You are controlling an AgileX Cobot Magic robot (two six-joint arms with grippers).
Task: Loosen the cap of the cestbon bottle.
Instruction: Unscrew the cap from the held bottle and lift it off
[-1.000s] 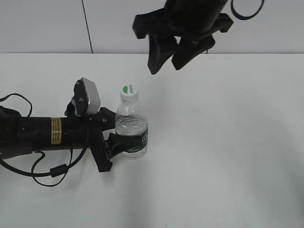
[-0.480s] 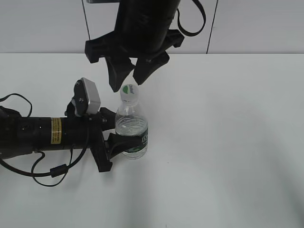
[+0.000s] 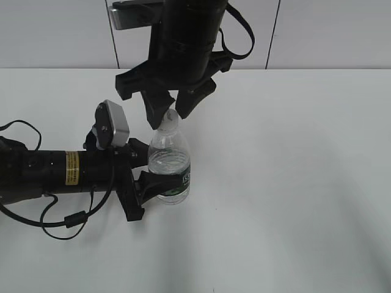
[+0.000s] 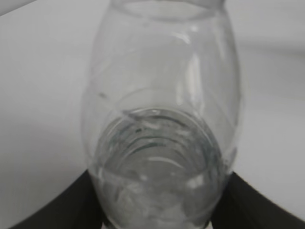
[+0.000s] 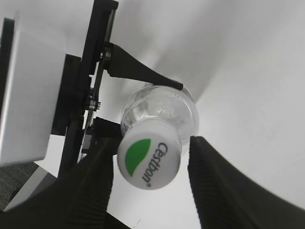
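The left gripper [image 3: 146, 177] reaches in level from the side and is clamped on the cestbon bottle [image 3: 168, 168], which stands upright between its fingers. The right gripper [image 5: 147, 183] points straight down from above, fingers apart, with the cap [image 5: 149, 160] between them and no finger touching it.

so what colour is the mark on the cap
Green, on the white cap; clearest in the right wrist view.
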